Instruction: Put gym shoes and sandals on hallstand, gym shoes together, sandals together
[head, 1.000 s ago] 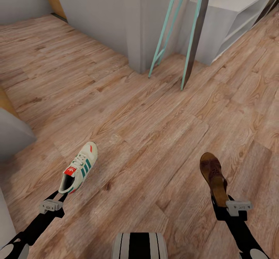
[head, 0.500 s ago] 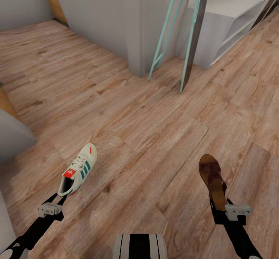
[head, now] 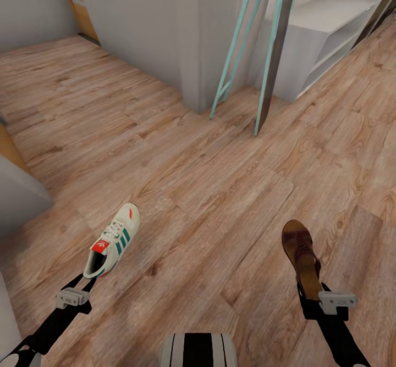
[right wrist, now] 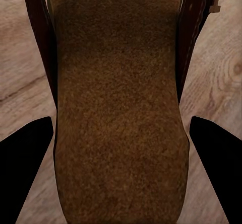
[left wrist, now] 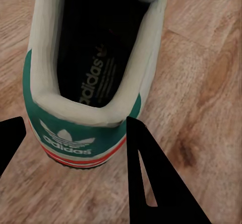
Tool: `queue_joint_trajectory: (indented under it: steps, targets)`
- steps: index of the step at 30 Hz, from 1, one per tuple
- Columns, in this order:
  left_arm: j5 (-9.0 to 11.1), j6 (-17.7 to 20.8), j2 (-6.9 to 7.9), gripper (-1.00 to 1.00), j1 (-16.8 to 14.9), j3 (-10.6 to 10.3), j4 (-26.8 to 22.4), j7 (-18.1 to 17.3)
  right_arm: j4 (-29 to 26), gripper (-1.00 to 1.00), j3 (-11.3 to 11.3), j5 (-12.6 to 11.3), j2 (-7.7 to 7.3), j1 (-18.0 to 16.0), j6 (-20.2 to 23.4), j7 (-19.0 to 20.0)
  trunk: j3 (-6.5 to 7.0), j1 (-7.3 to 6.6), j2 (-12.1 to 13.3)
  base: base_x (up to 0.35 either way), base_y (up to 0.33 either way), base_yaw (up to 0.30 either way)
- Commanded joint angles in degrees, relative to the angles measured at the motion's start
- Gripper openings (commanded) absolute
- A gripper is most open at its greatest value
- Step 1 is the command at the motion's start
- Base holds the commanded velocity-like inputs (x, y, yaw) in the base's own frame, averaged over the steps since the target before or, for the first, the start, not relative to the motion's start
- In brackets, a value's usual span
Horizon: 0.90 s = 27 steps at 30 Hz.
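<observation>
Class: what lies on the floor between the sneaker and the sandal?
Nothing: the head view shows bare wood floor between the sneaker and the sandal.

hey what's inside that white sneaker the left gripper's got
The gym shoe looks empty: dark lining and a printed insole show. The toe end is hidden. The left gripper straddles its heel.

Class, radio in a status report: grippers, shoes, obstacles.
Left gripper shut on gym shoe, heel end. Right gripper shut on sandal. Hallstand ahead right; teal-framed leaning panels stand beside it.
</observation>
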Motion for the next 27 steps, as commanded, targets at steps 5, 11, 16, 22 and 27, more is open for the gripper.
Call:
queue_joint_trajectory:
  steps: [5,11,16,22,27]
  targets:
    - [0.65,0.07,-0.02,-1.00,0.03,0.10,0.06,-0.48,0.18,-1.00,0.09,0.72,0.05,0.00,-0.16,0.26,0.42,0.00,-0.01,0.000,0.000,0.000]
    - [0.70,0.12,-0.01,-1.00,0.05,0.23,0.06,-0.07,0.27,-1.00,0.24,0.90,0.10,0.00,-0.17,0.26,0.96,0.00,-0.01,-0.019,0.000,0.000]
    - [0.77,0.13,0.00,-1.00,0.06,0.29,0.06,0.06,0.36,-1.00,0.31,0.93,0.10,0.00,-0.17,0.26,1.40,0.00,-0.01,-0.206,0.000,0.000]
    - [0.78,0.09,0.04,-1.00,0.06,0.35,0.06,0.08,0.44,-1.00,0.33,0.93,0.11,0.00,-0.17,0.25,1.94,0.00,-0.01,-0.150,0.000,0.000]
    - [0.79,0.06,0.05,-1.00,0.06,0.38,0.06,0.09,0.47,-1.00,0.41,0.99,0.11,0.00,-0.17,0.25,2.38,0.00,-0.01,-0.046,0.000,0.000]
